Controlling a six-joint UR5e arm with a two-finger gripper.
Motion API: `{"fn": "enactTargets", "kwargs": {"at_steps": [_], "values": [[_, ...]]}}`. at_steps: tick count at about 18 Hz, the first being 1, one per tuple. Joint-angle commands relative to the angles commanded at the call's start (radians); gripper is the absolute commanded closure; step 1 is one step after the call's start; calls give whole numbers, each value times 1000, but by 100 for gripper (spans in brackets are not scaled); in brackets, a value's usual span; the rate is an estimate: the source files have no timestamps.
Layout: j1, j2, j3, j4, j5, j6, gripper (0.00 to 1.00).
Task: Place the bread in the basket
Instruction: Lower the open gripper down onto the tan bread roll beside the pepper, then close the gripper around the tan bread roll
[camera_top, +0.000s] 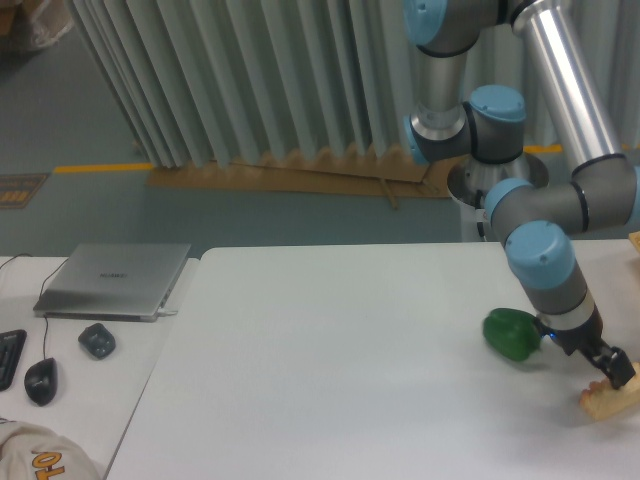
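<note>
The bread (610, 402) is a small pale tan-orange piece with a ridged top, lying on the white table (350, 380) at the far right edge of the view, partly cut off. My gripper (617, 372) is right above it, its dark fingers at the bread's top edge in the view; whether they touch it cannot be told. Whether the jaws are open or closed on the bread cannot be told either. A glossy green bell pepper (513, 334) lies just left of the gripper. The basket is mostly out of view; a small tan edge (635, 241) shows at the right border.
A closed grey laptop (115, 282), a small dark object (97, 340), a black mouse (40, 381) and a keyboard edge (8, 357) lie on the adjoining table at the left. The arm's base (480, 185) stands behind the table's far right.
</note>
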Motion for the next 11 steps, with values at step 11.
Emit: {"fn": "enactTargets", "kwargs": {"at_steps": [11], "values": [[87, 93, 22, -3, -176, 8, 0]]}}
